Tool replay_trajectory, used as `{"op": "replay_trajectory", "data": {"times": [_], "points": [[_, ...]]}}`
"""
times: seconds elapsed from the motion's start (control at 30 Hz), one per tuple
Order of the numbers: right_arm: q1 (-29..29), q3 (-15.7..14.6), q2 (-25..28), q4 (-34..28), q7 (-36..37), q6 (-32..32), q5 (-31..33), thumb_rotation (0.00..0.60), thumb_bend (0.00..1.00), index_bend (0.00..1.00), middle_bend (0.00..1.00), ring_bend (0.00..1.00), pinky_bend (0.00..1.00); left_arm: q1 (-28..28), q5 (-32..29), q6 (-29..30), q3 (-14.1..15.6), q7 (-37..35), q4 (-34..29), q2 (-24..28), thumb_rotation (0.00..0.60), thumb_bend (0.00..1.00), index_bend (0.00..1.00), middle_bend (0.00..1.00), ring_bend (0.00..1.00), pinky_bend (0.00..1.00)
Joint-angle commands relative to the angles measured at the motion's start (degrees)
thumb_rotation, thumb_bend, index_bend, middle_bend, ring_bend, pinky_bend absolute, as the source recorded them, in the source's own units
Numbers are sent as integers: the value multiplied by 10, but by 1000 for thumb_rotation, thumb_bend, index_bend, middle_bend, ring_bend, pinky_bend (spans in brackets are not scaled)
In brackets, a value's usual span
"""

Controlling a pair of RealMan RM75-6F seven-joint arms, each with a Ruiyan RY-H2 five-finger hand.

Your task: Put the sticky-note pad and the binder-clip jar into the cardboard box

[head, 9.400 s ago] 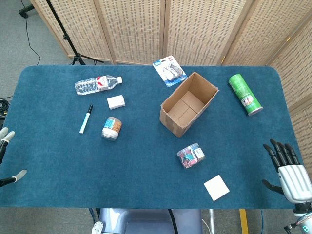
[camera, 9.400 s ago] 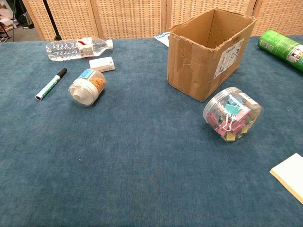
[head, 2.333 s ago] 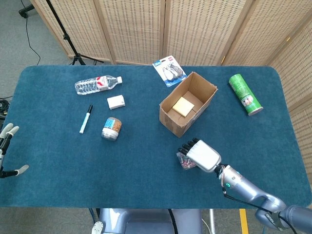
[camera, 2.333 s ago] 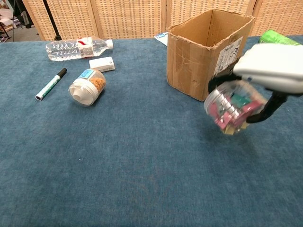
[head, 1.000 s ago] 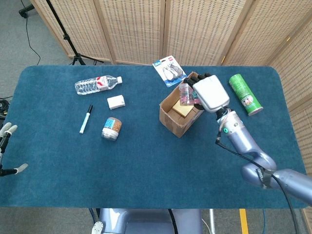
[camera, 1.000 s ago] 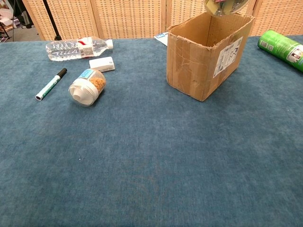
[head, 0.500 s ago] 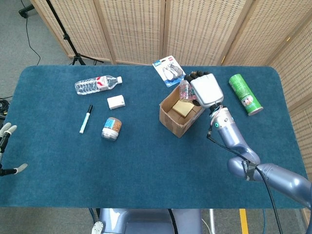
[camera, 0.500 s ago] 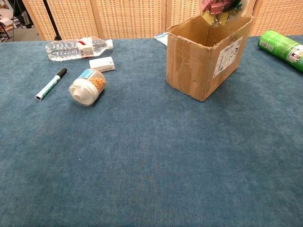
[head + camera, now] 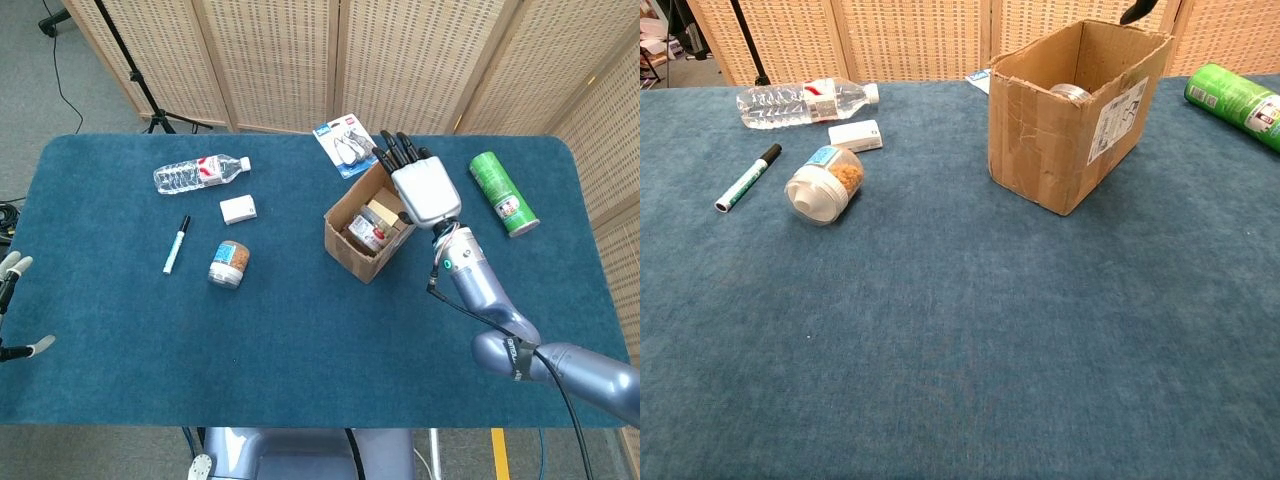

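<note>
The cardboard box (image 9: 345,240) stands open in the middle right of the table; in the chest view the box (image 9: 1040,130) shows its front wall. Inside it lies the binder-clip jar (image 9: 364,230), whose lid (image 9: 1071,91) peeks over the rim. The yellow sticky-note pad (image 9: 386,210) lies in the box beyond the jar. My right hand (image 9: 418,186) hovers over the box's far end with fingers spread and nothing in it; only a fingertip (image 9: 1135,12) shows in the chest view. My left hand (image 9: 12,300) is at the table's left edge, fingers apart and empty.
A water bottle (image 9: 200,172), white eraser box (image 9: 238,209), marker (image 9: 176,244) and snack jar (image 9: 229,264) lie on the left half. A green can (image 9: 503,192) lies at the right. A blister pack (image 9: 347,146) lies behind the box.
My right hand has let go of the binder-clip jar, which has dropped into the box. The fingers have spread open above the box. The box has shifted slightly.
</note>
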Motion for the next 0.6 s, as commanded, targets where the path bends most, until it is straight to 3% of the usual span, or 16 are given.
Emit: {"op": "replay_trajectory", "data": {"times": [0.03,0.27,0.37,0.6], "points": [[-27,-6,34,-45,16,38,-41,600,0,98,0,0,263,1,2,2,1,-1,0,1,600,0,0,0,0,0],[-117,-54,93,-98,106,135,-164,600,0,98,0,0,165,6,12,15,2,-5,0,2,600,0,0,0,0,0],[-169,-88,104,-88,194,193,-232,600,0,98,0,0,146,11,18,41,-5,-9,6,-9,600,0,0,0,0,0],[-286,-150,97,-69,227,324,-294,600,0,56,0,0,122,20,27,67,-7,-6,17,-20,600,0,0,0,0,0]]}}
